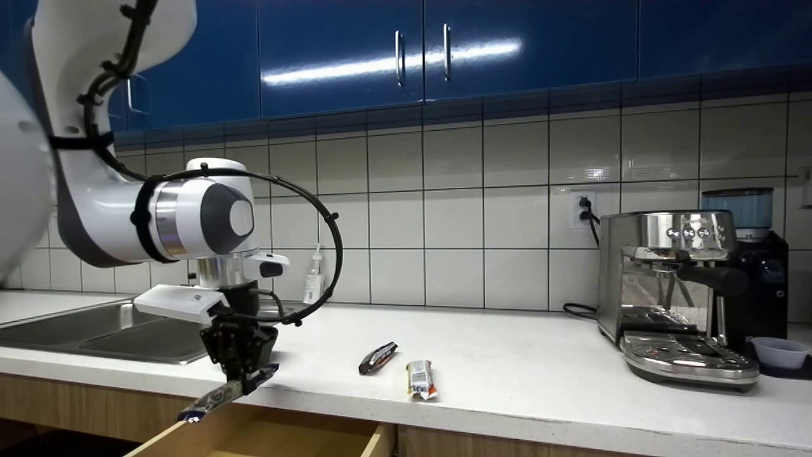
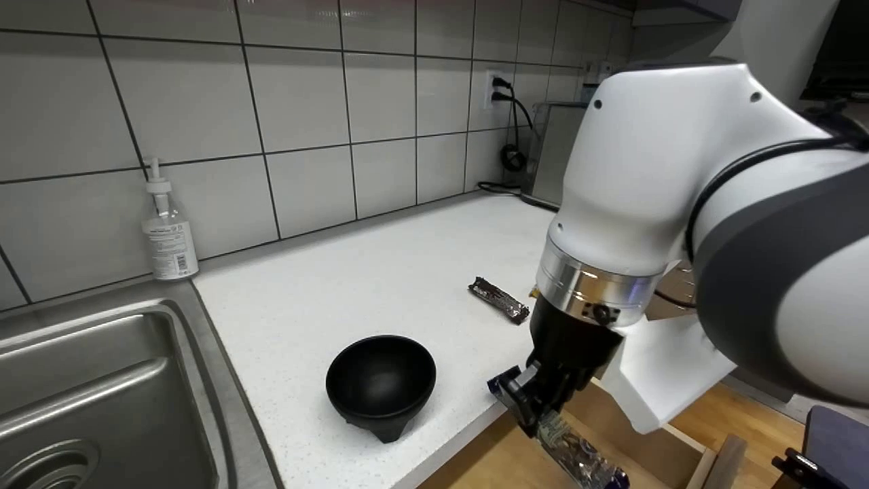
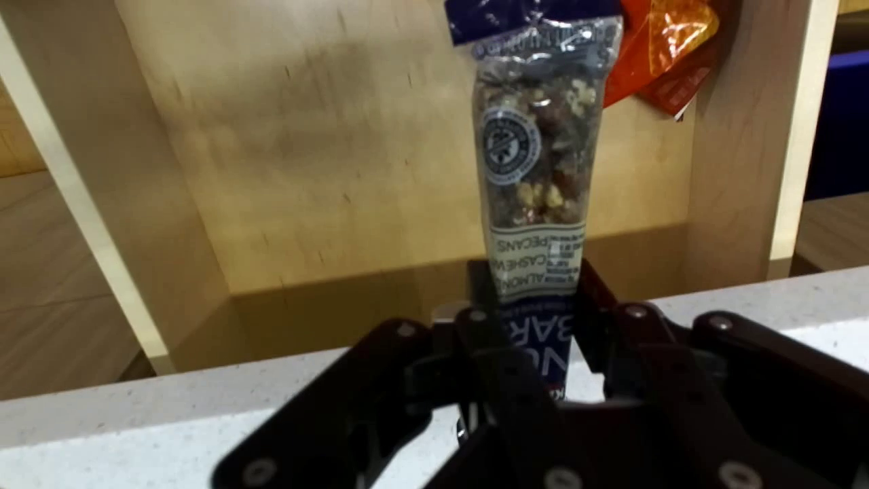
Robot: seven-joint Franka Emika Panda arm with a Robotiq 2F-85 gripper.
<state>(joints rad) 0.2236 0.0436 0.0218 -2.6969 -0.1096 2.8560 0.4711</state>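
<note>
My gripper [image 3: 538,288] is shut on a nut bar [image 3: 536,170] in a clear and dark blue wrapper. Its fingers press the bar's sides near the printed label, and its blue-edged end sticks out away from the palm. In an exterior view, the gripper [image 1: 246,381] points down past the counter's front edge, with the bar lying roughly level above an open wooden drawer [image 1: 279,431]. Inside that drawer, an orange and red packet [image 3: 655,54] shows in the wrist view. On the counter lie a dark-wrapped bar [image 1: 378,358] and a white-wrapped bar [image 1: 420,379].
A black bowl [image 2: 381,380] stands on the counter between the sink [image 2: 81,380] and the arm. Against the tiled wall is a soap bottle [image 2: 170,238]. An espresso machine [image 1: 672,292] occupies the counter's far end. Blue cupboards [image 1: 342,57] hang above.
</note>
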